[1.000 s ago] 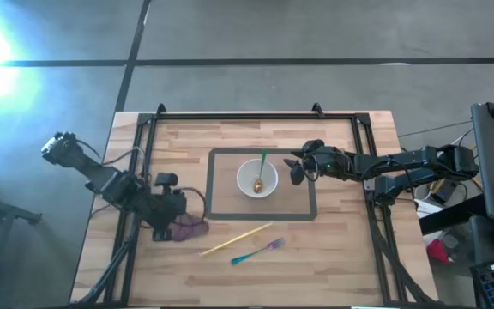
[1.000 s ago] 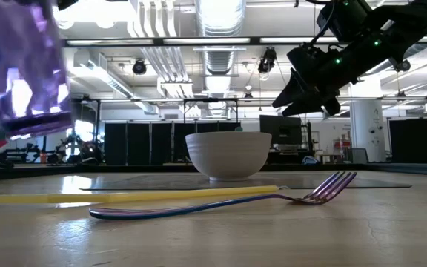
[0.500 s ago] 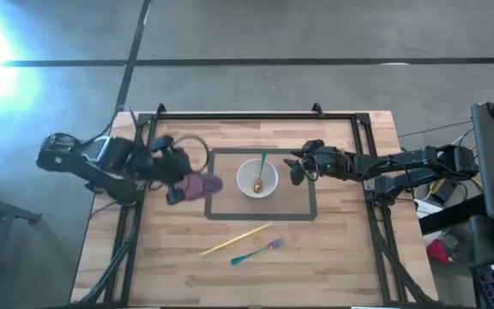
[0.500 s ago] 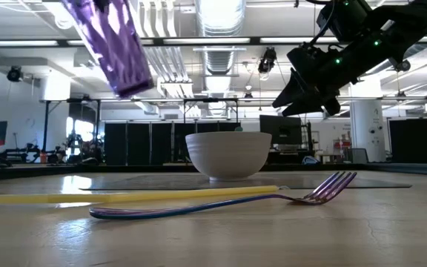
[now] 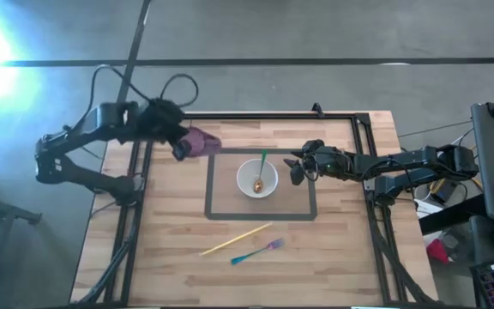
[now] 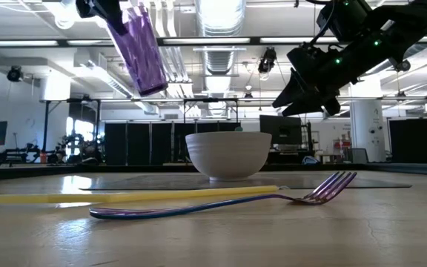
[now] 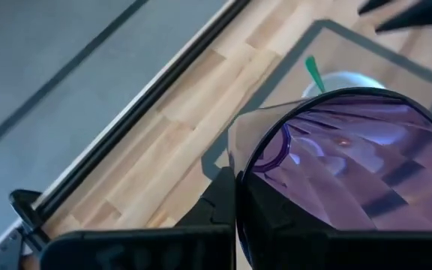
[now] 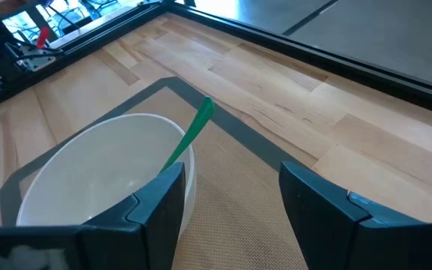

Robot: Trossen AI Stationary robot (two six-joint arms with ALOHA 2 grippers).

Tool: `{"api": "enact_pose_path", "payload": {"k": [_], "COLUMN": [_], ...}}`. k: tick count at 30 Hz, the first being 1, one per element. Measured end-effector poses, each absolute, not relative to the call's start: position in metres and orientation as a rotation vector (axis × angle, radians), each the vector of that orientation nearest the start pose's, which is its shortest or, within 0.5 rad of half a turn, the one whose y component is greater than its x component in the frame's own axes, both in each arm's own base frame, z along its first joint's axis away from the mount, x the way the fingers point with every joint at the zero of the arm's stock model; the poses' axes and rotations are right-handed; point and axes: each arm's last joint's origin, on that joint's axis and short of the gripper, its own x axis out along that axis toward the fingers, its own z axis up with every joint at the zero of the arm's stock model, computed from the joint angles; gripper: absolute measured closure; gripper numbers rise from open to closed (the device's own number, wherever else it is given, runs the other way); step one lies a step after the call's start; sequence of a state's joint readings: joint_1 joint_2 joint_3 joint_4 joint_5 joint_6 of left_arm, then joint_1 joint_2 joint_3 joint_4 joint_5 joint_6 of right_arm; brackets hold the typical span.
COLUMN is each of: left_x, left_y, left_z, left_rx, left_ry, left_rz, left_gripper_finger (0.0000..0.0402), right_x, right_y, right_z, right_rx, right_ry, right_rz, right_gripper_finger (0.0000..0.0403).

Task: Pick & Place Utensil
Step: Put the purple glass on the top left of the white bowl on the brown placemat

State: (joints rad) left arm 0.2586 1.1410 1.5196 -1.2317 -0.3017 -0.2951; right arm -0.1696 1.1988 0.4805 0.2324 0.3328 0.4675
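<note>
A purple faceted see-through cup [image 5: 199, 142] hangs high over the table's far left part, shut in my left gripper [image 5: 181, 142]; in the low view the cup [image 6: 141, 48] slants in the air. A white bowl [image 5: 257, 178] stands on a grey-edged mat [image 5: 305, 211] and holds a spoon with a green handle [image 5: 262, 160] leaning on its rim. My right gripper [image 5: 297, 169] hovers open just right of the bowl, above the mat. A yellow chopstick [image 5: 236, 239] and a blue-purple fork [image 5: 257, 251] lie flat on the wood nearer the front edge. My left gripper holds the cup by its wall at the rim [image 7: 255, 154], one finger [image 7: 220, 196] outside and the other apparently inside the mouth. The cup is lifted clear of the table and tilted, its far end pointing down toward the bowl.
A black metal frame [image 5: 230, 116] runs along the table's far edge and down both sides. Bare wood lies left of the mat and along the near edge around the fork [image 6: 221, 204] and chopstick [image 6: 124, 196].
My left gripper has carried the cup from the table's near-left part up and toward the far edge, stopping high beside the mat's far-left corner. The cup went from low by the table to hanging tilted in the air. My right arm has kept still.
</note>
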Motion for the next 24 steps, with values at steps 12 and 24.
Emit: {"api": "enact_pose_path", "payload": {"k": [12,24], "left_x": [0.187,0.221], "left_y": [0.108,0.145], "left_z": [0.413,0.382], "left_rx": [-0.453,-0.567], "left_ry": [0.822,1.065], "left_rz": [0.673,0.675], "left_gripper_finger": [0.0394,0.0393], "right_x": [0.227,0.227], "right_y": [-0.048,-0.048], "right_z": [0.189,0.189], "right_rx": [0.412,0.409], "right_ry": [0.364,0.365], "right_rz": [-0.597,-0.597], "right_gripper_finger": [0.0193,0.0193]}}
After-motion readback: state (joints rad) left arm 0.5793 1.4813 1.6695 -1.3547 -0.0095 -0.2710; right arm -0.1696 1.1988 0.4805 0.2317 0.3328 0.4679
